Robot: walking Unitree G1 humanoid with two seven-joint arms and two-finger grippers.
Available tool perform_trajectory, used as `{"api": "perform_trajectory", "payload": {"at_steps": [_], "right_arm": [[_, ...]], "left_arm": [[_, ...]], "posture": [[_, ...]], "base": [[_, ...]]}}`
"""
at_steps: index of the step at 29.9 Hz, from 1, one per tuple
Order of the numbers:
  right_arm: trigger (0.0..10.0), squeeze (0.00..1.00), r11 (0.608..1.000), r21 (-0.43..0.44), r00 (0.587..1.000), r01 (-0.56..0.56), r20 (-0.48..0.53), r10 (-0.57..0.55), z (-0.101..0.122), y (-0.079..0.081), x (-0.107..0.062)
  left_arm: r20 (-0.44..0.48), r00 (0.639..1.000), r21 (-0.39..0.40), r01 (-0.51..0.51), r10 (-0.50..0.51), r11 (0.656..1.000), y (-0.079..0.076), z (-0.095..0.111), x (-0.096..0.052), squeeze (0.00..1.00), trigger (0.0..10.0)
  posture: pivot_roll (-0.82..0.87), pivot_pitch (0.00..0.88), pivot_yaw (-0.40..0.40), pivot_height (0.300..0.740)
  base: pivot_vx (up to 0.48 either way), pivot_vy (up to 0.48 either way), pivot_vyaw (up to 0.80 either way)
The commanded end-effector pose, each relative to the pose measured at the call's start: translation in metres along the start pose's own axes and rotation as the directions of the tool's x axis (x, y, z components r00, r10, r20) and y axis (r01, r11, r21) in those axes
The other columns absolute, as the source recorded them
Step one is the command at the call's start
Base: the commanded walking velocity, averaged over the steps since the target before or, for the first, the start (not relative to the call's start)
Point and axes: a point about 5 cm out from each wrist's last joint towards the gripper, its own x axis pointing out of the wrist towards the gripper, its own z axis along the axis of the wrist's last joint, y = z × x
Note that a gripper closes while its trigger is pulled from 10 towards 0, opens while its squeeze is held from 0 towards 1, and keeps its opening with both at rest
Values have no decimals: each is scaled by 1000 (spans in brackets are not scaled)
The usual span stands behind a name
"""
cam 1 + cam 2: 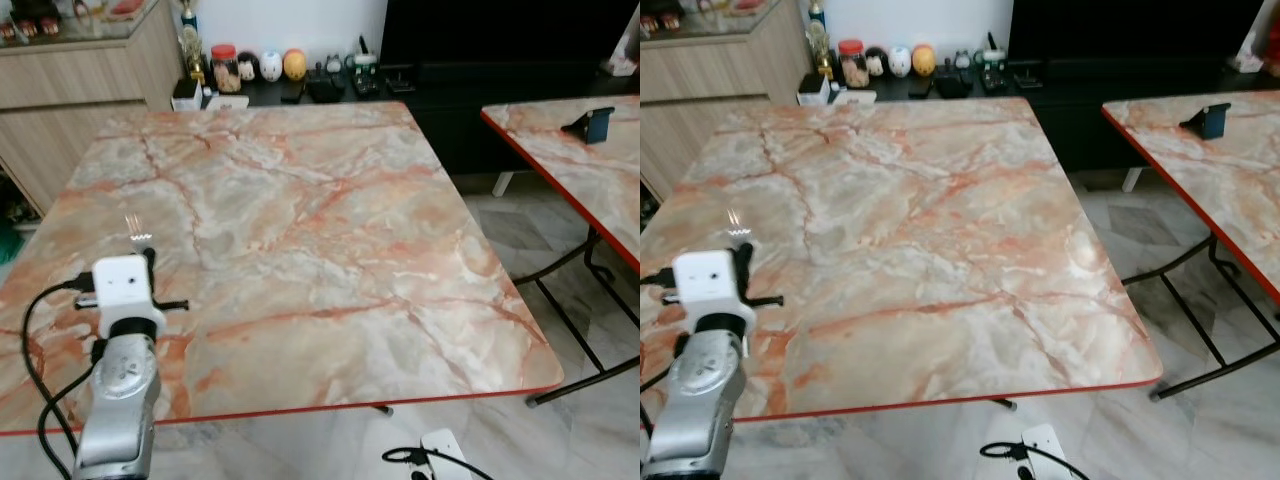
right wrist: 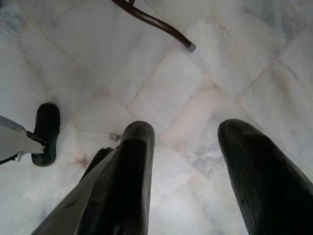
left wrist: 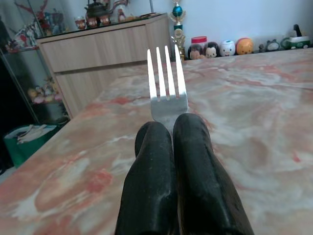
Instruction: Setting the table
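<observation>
Left claw (image 3: 168, 129) pinches the handle of a shiny silver metal fork (image 3: 167, 81) between its two black fingers (image 3: 151, 166), which are pressed together with the tines sticking out beyond the tips. Seen from the head, this claw sits over the near left part of the orange-veined marble-pattern desk with a red edge (image 1: 330, 260), and the fork's tines (image 1: 136, 230) hover just above the desk top, a little farther in than the white wrist camera box (image 1: 122, 285). Right claw (image 2: 188, 147) hangs below the desk's near edge over the pale marble-tiled floor (image 2: 161, 73), its two fingers spread well apart and holding nothing. Beyond the desk's far edge, a low black shelf (image 1: 300, 95) carries a row of small round figurines (image 1: 270, 65) and a red-lidded jar (image 1: 226, 68). Beside the desk's far left corner stands a light wooden cabinet (image 1: 70, 90). Right of the desk stands a second marble-pattern table (image 1: 590, 170).
</observation>
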Motion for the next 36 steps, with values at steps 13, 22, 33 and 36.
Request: {"api": "perform_trajectory", "payload": {"at_steps": [13,22,33,36], "right_arm": [[10000,0,1000,-10,1000,12,-11,-12,-3,-2,-1],[10000,0,1000,-15,1000,9,-11,-9,-3,-1,-1],[10000,0,1000,-21,1000,4,-17,-4,-5,0,-1],[10000,0,1000,-22,1000,3,-16,-4,-5,0,-1]], "left_arm": [[139,989,1,52,-52,999,-22,25,-1,0,10000],[151,988,1,41,-41,999,-19,27,0,0,10000],[155,987,-2,52,-51,999,-22,28,1,0,10000],[155,987,-1,53,-53,999,-22,28,1,0,10000]], "posture": [[18,0,-27,740],[11,0,-20,740],[9,0,-14,740],[9,0,-14,740]], "base": [[0,-183,0],[0,-415,0],[0,-424,0],[0,-424,0]]}}
